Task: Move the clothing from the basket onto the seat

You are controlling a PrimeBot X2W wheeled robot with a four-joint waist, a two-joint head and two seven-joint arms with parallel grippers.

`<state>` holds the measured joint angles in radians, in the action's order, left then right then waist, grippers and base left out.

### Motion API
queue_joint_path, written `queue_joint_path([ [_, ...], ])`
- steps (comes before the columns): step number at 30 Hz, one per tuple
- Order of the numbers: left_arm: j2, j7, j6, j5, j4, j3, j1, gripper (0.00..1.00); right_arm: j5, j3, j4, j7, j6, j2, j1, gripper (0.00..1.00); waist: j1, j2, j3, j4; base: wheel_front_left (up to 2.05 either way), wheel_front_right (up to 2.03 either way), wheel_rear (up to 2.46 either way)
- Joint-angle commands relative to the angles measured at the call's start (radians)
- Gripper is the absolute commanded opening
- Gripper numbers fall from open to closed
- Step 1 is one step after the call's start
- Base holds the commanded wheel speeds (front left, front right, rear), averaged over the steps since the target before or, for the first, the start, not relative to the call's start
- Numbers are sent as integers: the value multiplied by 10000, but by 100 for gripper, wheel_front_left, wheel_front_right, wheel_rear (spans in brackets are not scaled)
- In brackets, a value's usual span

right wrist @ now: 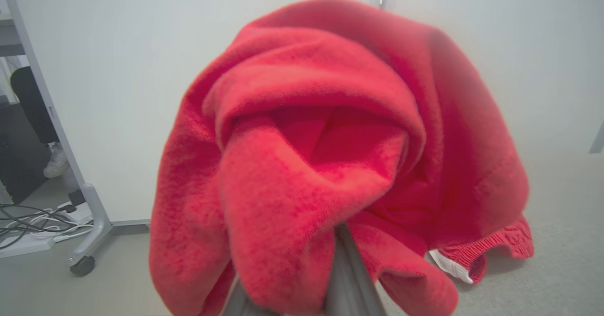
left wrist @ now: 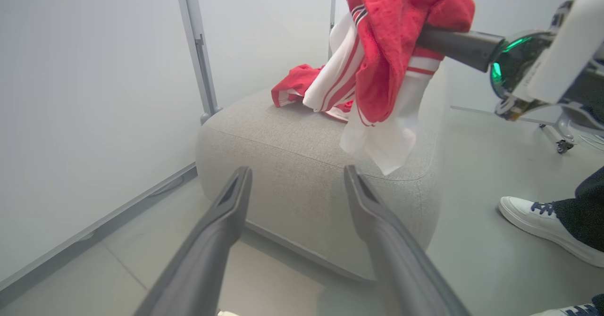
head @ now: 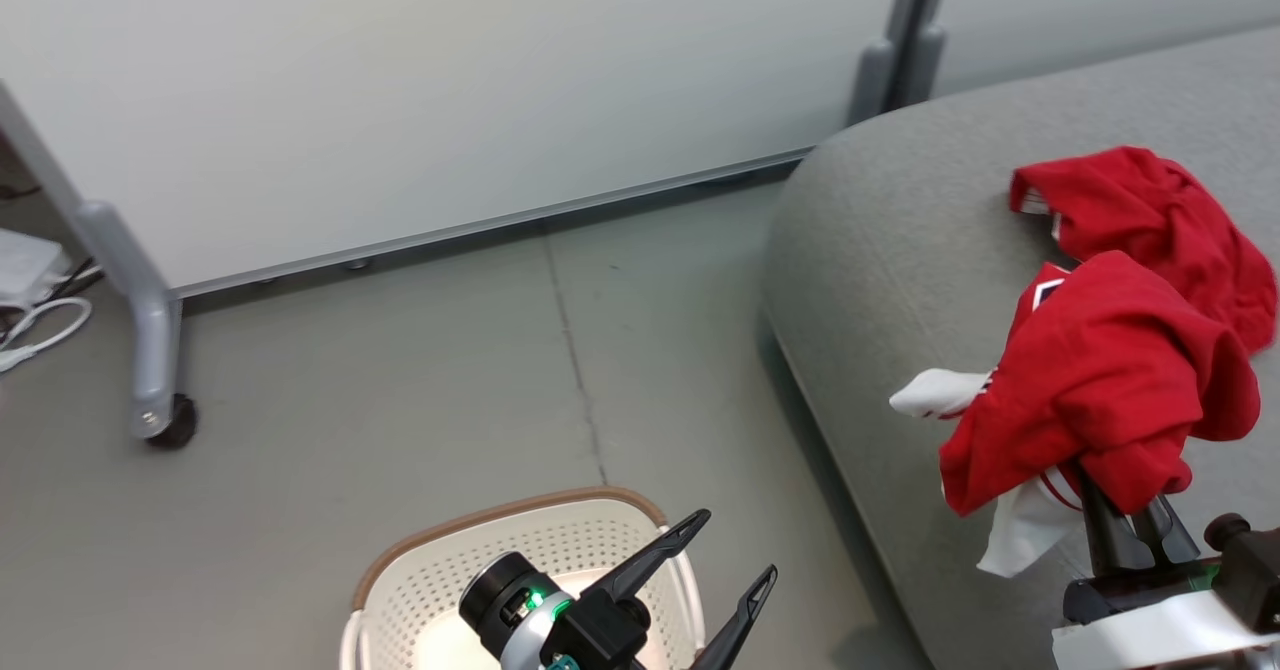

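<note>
The cream basket [head: 500,515] with its brown rim stands on the floor at the bottom of the head view. My left gripper [head: 738,544] hovers over its right side, open and holding nothing; in the left wrist view its fingers [left wrist: 297,172] point at the grey seat [left wrist: 292,137]. My right gripper [head: 1125,520] is shut on a red and white garment [head: 1100,380] that drapes over its fingers above the seat [head: 900,250]. The same garment [right wrist: 321,141] hides the fingertips in the right wrist view. A second red garment [head: 1150,205] lies on the seat behind it.
A pale wheeled partition [head: 400,100] stands behind, its castor leg [head: 170,420] on the floor at left. White cables [head: 40,325] lie at the far left. A person's white shoe [left wrist: 533,217] rests on the floor beside the seat.
</note>
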<state>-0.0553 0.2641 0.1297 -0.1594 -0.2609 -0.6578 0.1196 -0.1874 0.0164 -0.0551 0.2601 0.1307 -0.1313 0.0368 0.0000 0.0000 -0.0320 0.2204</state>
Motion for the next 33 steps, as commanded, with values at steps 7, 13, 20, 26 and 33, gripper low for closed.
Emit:
queue_joint_path([
  [7,-21,2,9,63,41,58,269,100,-62,-189,24,59,2,53,-151,0,0,0,-295,1307,0,0,0],
  [13,-8,2,9,209,9,329,316,100,-50,-192,5,59,2,171,-187,0,0,0,-436,2387,0,0,0],
  [20,20,2,9,279,91,490,186,100,-92,-244,-31,59,2,288,-152,0,0,0,-519,2875,0,0,0],
  [26,30,2,9,241,151,510,220,100,-81,-293,-56,59,2,319,-156,0,0,0,-515,2908,0,0,0],
  [33,31,2,9,186,228,415,284,100,95,-365,-16,59,2,-33,-723,0,0,0,-618,2725,0,0,0],
])
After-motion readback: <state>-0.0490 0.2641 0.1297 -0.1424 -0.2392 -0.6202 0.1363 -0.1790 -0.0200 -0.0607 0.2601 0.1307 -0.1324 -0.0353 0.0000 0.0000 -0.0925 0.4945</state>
